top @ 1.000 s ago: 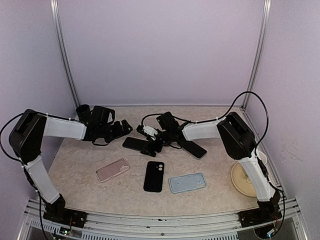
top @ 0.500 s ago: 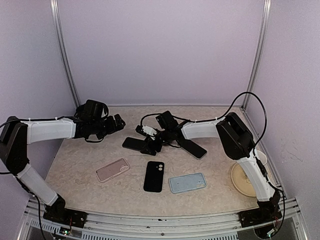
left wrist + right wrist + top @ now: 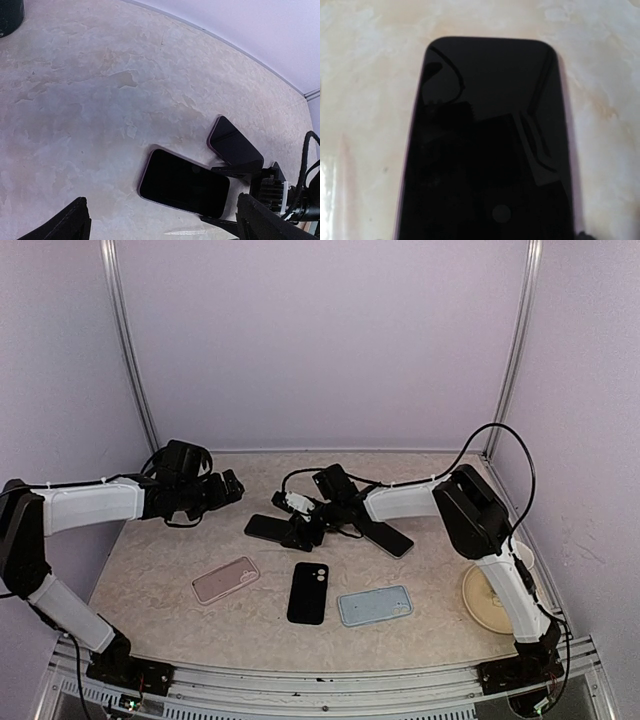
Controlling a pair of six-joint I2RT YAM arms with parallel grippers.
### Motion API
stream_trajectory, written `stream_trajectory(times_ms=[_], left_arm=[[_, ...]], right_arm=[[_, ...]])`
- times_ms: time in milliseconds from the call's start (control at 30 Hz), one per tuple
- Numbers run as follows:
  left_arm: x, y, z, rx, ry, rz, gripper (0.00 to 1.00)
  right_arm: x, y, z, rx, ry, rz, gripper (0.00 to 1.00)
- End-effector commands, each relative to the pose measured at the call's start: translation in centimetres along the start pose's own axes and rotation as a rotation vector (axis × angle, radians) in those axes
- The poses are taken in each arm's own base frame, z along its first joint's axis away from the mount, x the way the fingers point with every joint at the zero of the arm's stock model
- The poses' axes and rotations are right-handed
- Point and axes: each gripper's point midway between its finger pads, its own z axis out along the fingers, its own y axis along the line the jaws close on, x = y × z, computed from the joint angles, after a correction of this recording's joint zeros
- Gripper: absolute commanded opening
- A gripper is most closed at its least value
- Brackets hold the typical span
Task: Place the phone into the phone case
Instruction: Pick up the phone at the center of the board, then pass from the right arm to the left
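A dark phone [image 3: 268, 528] lies screen-up on the table, left of centre, and fills the right wrist view [image 3: 485, 150]. My right gripper [image 3: 298, 531] sits at its right end, one finger [image 3: 239, 170] against each long edge, shut on it. A second dark phone [image 3: 386, 536] lies under the right arm. Three cases rest nearer the front: pink [image 3: 225, 580], black [image 3: 308, 592] and light blue [image 3: 375, 605]. My left gripper [image 3: 226, 489] hovers open, left of the held phone [image 3: 184, 182], holding nothing.
A tan plate [image 3: 493, 602] sits at the right front by the right arm's base. A black cup [image 3: 10, 15] stands at the back left. Walls close in the table behind and on both sides.
The left arm has drawn back to the left, away from the phone. The right gripper's jaws have narrowed onto the phone's edges; the phone has not moved.
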Motion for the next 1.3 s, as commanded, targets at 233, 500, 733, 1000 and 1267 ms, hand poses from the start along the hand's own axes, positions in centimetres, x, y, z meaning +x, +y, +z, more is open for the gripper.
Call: stream_trajectory(times_ms=[233,500,733,1000,1267], left_arm=[[1.1,0.6,0.0,0.027,0.029,0.0,0.99],[2.2,1.2,1.2,0.054,0.052,-0.018,0.99],[2.8,1.2,2.8,0.108,0.059,-0.036,0.99],[3.8,1.3,4.5,0.139,0.089,-0.041,0.99],[4.1,-1.2,4.4,0.299,0.111,-0.036,0.99]], right_arm=[[-0.6,1.1,-1.9,0.029,-0.018,-0.038,0.02],[-3.4,0.6,-3.3,0.073,-0.09,-0.068,0.0],[-5.1,0.4,-4.6,0.117,-0.142,-0.078,0.0],[-7.5,1.0,-7.3,0.157,-0.223,-0.121,0.0],[-9.3,2.1,-9.4,0.165,-0.278,-0.167,0.0]])
